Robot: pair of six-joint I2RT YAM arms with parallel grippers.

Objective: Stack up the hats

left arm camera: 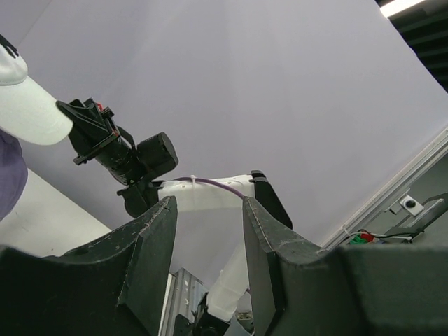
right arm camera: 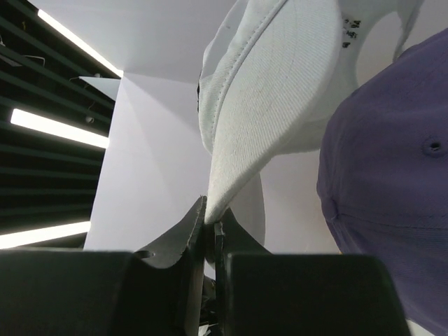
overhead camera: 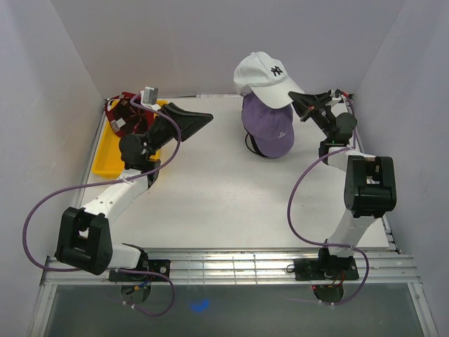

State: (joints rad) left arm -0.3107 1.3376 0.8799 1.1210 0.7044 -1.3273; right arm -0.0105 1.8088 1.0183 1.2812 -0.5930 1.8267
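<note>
First, top view: the right gripper (overhead camera: 299, 105) is in the upper right of the frame, jaws pinching the brim tip of the white cap (overhead camera: 263, 74). That cap sits raised over the lavender cap (overhead camera: 270, 126) at upper centre; whether the two touch cannot be told. Only a dark sliver of the black cap (overhead camera: 250, 147) shows under the lavender one, the rest hidden. The dark red cap (overhead camera: 118, 116) lies at the far end of the yellow tray (overhead camera: 104, 160), upper left, partly covered by the left arm's wrist; its logo is not readable. The left gripper (overhead camera: 200, 118) points right toward the caps, well apart from them, with nothing between its fingers. The table (overhead camera: 224, 203) is a pale matte sheet, with plain white walls (overhead camera: 175, 42) on three sides. Left wrist view: own jaws spread, gap empty, and through it shows the right arm's white link. The white brim enters at the left edge with the right gripper's tips on its end; the lavender crown below it is cut off by the frame. Table corner lower left, aluminium rail (left arm camera: 392, 192) lower right, wall fills the rest. Right wrist view: jaws pressed together on the brim's edge at lower centre. The brim underside fills the upper middle; the lavender crown with its top button is at right, cut off. Ceiling light strips (right arm camera: 49, 129) at left, blurred.
</note>
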